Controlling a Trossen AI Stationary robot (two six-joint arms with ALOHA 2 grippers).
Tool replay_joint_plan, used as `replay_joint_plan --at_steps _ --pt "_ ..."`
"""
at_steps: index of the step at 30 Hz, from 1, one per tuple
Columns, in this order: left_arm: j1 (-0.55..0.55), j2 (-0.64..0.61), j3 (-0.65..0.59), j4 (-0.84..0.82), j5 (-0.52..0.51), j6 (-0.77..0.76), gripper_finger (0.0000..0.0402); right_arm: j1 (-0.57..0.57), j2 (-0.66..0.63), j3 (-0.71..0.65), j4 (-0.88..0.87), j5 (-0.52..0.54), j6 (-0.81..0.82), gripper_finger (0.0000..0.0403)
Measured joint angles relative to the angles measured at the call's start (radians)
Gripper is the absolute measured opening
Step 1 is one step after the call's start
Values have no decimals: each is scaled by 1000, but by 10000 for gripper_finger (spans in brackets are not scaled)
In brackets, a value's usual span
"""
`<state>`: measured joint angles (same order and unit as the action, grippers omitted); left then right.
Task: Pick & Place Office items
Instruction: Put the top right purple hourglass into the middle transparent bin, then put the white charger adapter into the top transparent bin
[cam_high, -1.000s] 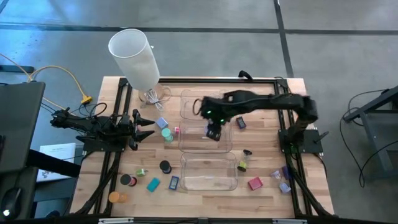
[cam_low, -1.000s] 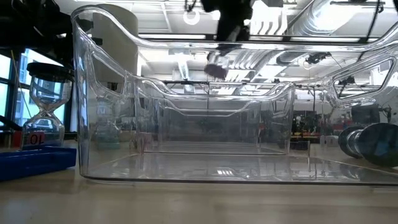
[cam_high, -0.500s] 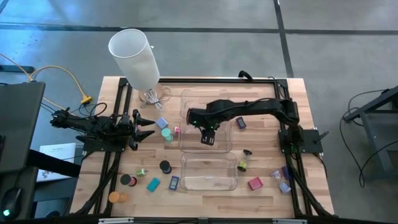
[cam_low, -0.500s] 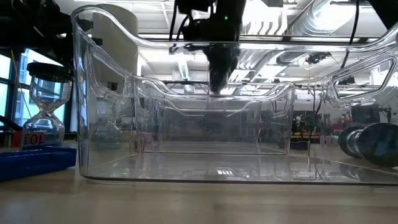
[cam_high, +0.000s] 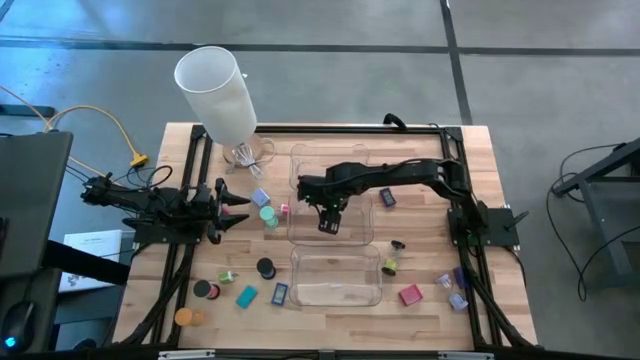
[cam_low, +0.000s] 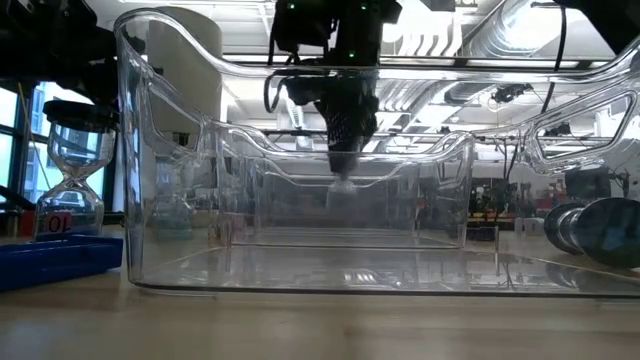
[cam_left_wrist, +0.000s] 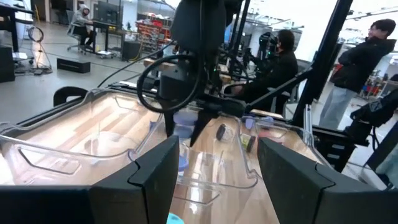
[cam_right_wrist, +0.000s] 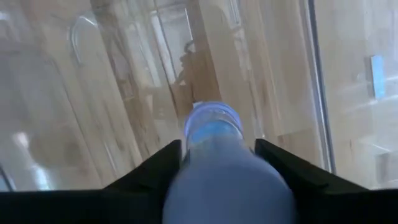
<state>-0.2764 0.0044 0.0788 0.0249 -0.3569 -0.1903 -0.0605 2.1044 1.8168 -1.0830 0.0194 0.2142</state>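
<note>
My right gripper (cam_high: 328, 222) points down into the middle clear tray, opening around a lilac short cylinder (cam_right_wrist: 213, 126). The cylinder also shows in the low view (cam_low: 343, 186) and in the left wrist view (cam_left_wrist: 184, 121), below the tray's rim and above its floor. My left gripper (cam_high: 240, 206) is open and empty at the table's left side, level, pointing toward the trays. A teal cylinder (cam_high: 268, 215) and a pink piece (cam_high: 284, 209) lie on the table between it and the middle tray. My right gripper has the lilac cylinder's sides (cam_right_wrist: 200, 147) between its two fingers (cam_right_wrist: 154, 169), coming from above and pointing down. The cylinder sticks out below the fingertips, its free end (cam_right_wrist: 213, 118) down, clear of the tray's floor.
A near clear tray (cam_high: 372, 292) stands in front of the middle one. Loose pieces lie around: a black cylinder (cam_high: 265, 268), a teal rectangle (cam_high: 246, 296), an orange cylinder (cam_high: 186, 317), a red block (cam_high: 410, 295). A big white cylinder (cam_high: 215, 90) stands at the far left.
My right gripper has gone toward the table's left edge and down with the lilac cylinder, from above the middle tray's rim to inside its walls. It has started to open around the cylinder.
</note>
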Motion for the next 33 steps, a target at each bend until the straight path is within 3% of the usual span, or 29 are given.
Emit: replay_joint_plan --at_steps 5,13,23,33 --pt "0 0 0 -2 0 0 212 0 0 0 0 1 -5 248" --pt "0 0 0 -2 -1 -1 212 0 -14 23 -2 71 -7 256" --pt "0 0 0 -2 -1 -1 212 30 -70 188 -236 87 38 258" --pt "0 0 0 -3 -5 -1 212 56 -200 208 -487 95 264 258"
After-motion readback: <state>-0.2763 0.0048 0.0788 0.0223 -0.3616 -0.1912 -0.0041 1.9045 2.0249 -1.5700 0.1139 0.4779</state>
